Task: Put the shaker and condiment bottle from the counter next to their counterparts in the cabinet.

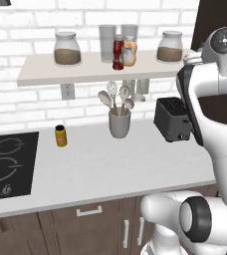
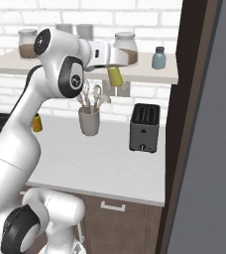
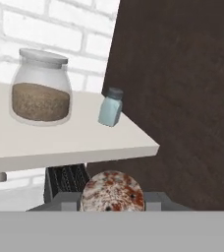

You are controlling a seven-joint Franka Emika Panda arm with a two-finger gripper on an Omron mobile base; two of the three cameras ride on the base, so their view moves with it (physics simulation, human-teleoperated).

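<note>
Tool [image 2: 116,68] pinching shaker [image 2: 115,76], held just below shelf [image 2: 149,75] edge, ready for lift beside pale blue shaker [image 2: 158,58] at 2 o'clock. Condiment bottle [image 1: 118,53] already on shelf, touching orange bottle [image 1: 130,54]. Toaster [image 2: 144,127] on surface [image 2: 105,158] beneath.

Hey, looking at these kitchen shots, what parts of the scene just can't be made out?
- Gripper fingers: in the right base view the robot's own hand covers them.
- Shaker body: in the hand view just its speckled top shows, cut off at the bottom.
- Toaster: in the hand view the gripper and held shaker hide most of it.
- Labels on the red bottle and orange bottle: left base view, too small to read.
</note>
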